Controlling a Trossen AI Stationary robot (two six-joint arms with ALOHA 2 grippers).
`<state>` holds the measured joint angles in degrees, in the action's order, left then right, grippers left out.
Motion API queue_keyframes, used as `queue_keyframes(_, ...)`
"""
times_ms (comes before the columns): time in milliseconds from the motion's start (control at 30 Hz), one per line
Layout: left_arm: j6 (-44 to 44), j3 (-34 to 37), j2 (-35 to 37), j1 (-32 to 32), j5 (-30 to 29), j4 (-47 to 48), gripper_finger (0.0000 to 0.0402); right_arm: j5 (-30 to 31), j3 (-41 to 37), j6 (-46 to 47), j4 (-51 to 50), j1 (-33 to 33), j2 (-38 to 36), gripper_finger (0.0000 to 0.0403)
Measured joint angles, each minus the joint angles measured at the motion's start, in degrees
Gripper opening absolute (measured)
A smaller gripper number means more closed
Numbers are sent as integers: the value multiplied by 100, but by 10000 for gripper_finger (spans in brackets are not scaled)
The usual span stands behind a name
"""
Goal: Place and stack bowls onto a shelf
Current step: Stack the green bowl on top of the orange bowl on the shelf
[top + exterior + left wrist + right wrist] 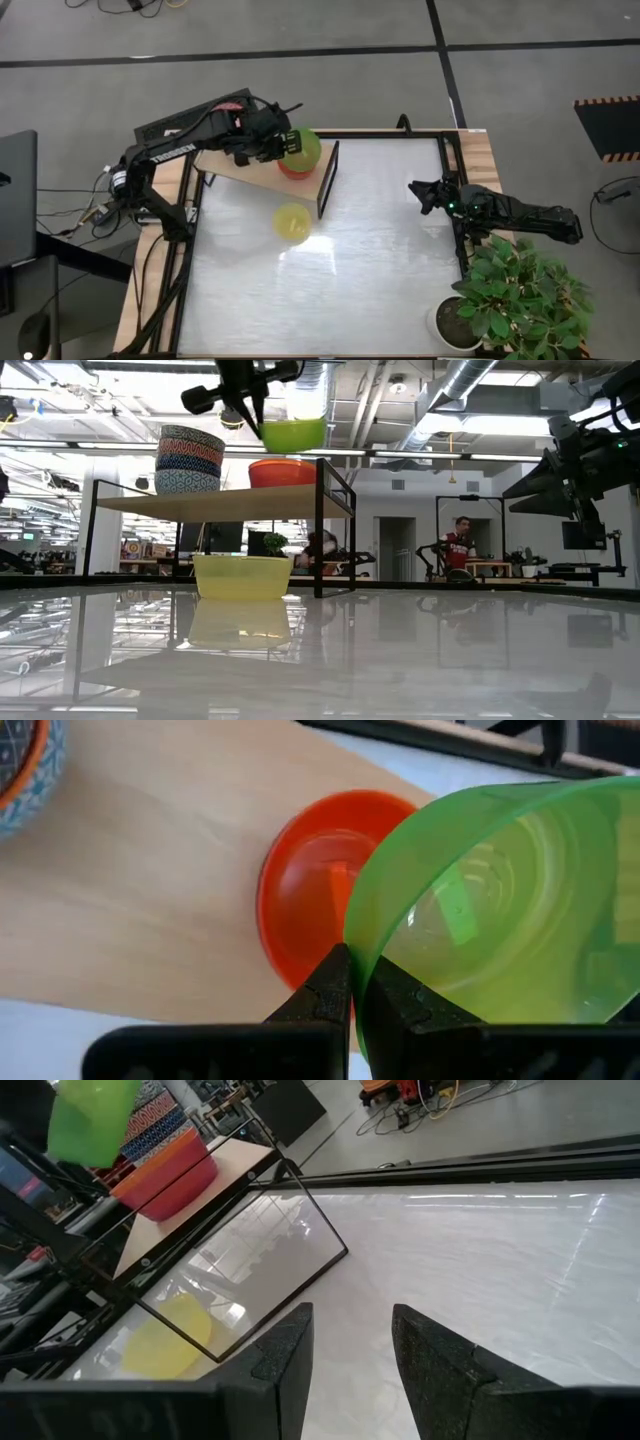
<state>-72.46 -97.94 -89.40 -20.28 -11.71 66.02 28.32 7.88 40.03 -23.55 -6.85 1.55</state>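
Observation:
My left gripper [283, 146] is shut on a plain green bowl [303, 147], held above the light wooden shelf [240, 168]. A red bowl [315, 890] rests on the shelf right under it. A stack of patterned bowls [189, 460] stands on the shelf to its left in the low view. A yellow bowl [292, 221] rests on the table by its base, in front of the shelf. My right gripper [424, 193] is open and empty at the table's right side. My left gripper pinches the green bowl's rim [362, 952] with one finger inside the bowl and one outside. The fingers come from above, pointing down. The bowl hangs clear of the red bowl and the shelf, about upright [293, 434].
The shelf's dark end panel [328, 178] stands at its right end. A potted plant [510, 295] sits at the table's near right corner. The silvery tabletop [380, 260] lies open between the shelf and my right arm.

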Motion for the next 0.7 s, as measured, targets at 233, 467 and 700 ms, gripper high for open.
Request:
queue_keyframes(233,55,1,-87,-75,12,231,0,-22,1,1,-2,0,-1,164)
queue_keyframes(467,-10,1,-83,-111,-8,294,0,-26,1,0,-2,0,-1,164)
queue_keyframes(700,-120,1,-83,-111,-56,306,0,-27,2,-2,0,0,-1,164)
